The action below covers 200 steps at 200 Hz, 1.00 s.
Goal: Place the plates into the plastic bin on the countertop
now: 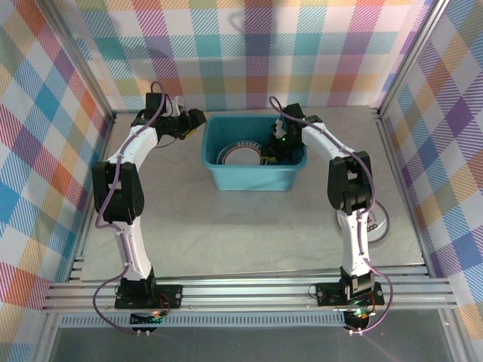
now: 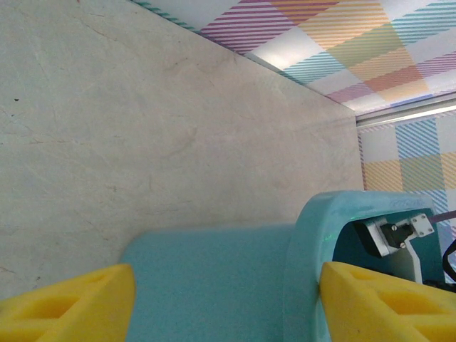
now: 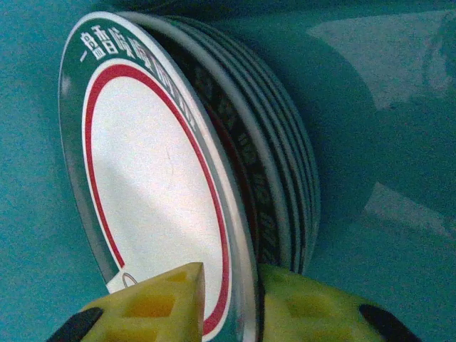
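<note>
Top external view: the plastic bin (image 1: 253, 179) sits on the table (image 1: 226, 226) at upper centre of the frame, close to the plaid back wall (image 1: 302, 45). Plates (image 1: 238, 154) lie inside it, towards its left half. The right end effector (image 1: 281, 153) reaches down into the bin's right half, beside them. The left end effector (image 1: 195, 119) hovers just off the bin's upper left corner. One more plate (image 1: 379, 219) lies on the table at the right of the frame, partly hidden behind the right arm.

Right wrist view: the plates lie face up as a stack on the bin's teal floor. The top plate (image 3: 149, 171) has a green rim, a red ring and a white centre. The yellow fingers (image 3: 157, 303) stand slightly apart, one on either side of its lower rim. I cannot tell whether they press on it.

Left wrist view: the yellow fingers (image 2: 68, 306) stand wide apart and hold nothing, with the bin's rounded corner between them at the bottom of the frame.
</note>
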Motion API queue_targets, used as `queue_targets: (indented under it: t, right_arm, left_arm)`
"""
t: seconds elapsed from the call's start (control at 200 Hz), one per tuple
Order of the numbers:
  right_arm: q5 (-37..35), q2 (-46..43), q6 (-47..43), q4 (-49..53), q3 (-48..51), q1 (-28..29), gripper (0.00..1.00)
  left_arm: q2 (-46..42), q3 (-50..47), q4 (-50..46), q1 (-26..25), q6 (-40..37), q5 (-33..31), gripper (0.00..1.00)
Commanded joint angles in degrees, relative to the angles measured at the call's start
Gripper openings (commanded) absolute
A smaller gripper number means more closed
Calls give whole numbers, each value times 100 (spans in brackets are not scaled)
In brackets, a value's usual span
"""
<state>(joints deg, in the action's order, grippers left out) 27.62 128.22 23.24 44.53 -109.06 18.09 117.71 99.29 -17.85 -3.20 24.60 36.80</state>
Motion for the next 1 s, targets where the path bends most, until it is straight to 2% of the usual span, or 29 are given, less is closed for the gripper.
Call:
queue_targets:
  t: [0.0, 0.255, 0.385, 0.675, 0.82, 0.995]
  right_arm:
    - [-180, -102, 45, -15, 79, -3, 31]
    - [30, -373, -42, -263, -52, 1, 58]
    - [46, -685, -254, -340, -87, -4, 67]
    - [278, -1281, -519, -397, -198, -5, 77]
    - [54, -1627, -628, -273, -188, -56, 80]
    - [-324, -2483, -540, -533, 564, -445, 81]
  left_arm:
    - [141, 195, -78, 31, 10, -128, 69]
    - [252, 390, -134, 30, 35, -172, 69]
    - [187, 342, -94, 3, 53, -208, 69]
    - [-12, 132, 39, -58, 62, -261, 69]
    - [-99, 17, 141, -67, 70, -278, 69]
    - [-195, -54, 358, -102, 60, -243, 69]
